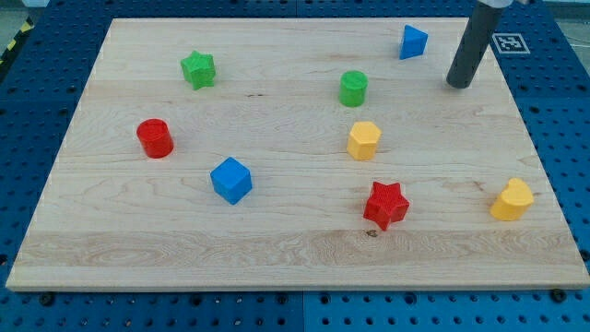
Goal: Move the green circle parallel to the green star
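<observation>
The green circle (353,88) stands on the wooden board (295,249) right of centre near the view's top. The green star (197,69) sits at the upper left, slightly higher in the view than the circle. My tip (458,84) rests on the board at the upper right, well to the right of the green circle and apart from it.
A blue triangle (413,41) lies at the top, left of my tip. A yellow hexagon (363,140) sits just below the green circle. A red cylinder (155,138), blue cube (230,180), red star (385,204) and yellow heart (512,199) lie lower down.
</observation>
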`<control>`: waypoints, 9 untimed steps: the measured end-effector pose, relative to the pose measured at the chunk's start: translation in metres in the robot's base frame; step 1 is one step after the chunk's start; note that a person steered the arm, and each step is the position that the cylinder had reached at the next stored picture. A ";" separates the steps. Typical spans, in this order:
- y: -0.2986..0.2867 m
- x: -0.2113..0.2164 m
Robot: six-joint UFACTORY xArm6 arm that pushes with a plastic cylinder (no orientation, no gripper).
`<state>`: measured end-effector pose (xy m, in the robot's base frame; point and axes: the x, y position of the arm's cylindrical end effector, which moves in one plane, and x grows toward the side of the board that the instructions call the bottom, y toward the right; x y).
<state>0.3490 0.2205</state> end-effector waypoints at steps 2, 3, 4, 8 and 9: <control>-0.016 0.034; -0.039 0.040; -0.069 0.040; -0.127 0.025; -0.151 0.021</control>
